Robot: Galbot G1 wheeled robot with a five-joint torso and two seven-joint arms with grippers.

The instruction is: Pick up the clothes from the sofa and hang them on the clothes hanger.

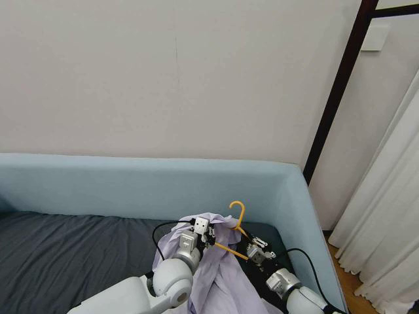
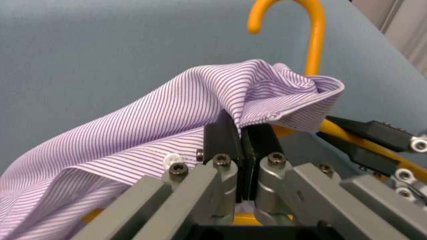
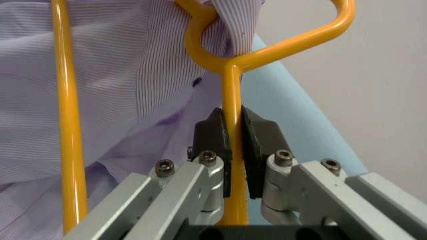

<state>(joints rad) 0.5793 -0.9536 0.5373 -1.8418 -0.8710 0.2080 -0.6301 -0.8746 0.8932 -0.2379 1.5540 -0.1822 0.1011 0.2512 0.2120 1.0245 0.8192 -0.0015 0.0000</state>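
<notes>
Glossy, smooth orange hanger (image 3: 231,90) between the matt black pads (image 3: 211,131) of the right pincer (image 3: 233,129); beside it, a finely striped cloth shirt (image 3: 143,75); sofa (image 1: 131,183) matt fabric.

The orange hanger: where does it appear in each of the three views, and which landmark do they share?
Head view: hanger low centre, hook above the striped shirt.
Left wrist view: hook beyond the shirt fold pinched by the left hand.
Right wrist view: one shoulder of the hanger clamped in the right hand, shirt beside it.
Shared landmark: the striped shirt.

Sofa (image 1: 131,180): pale blue back and side wall across the lower half of the frame. Dark grey seat cover (image 1: 65,248), lower left, lightly wrinkled.
</notes>
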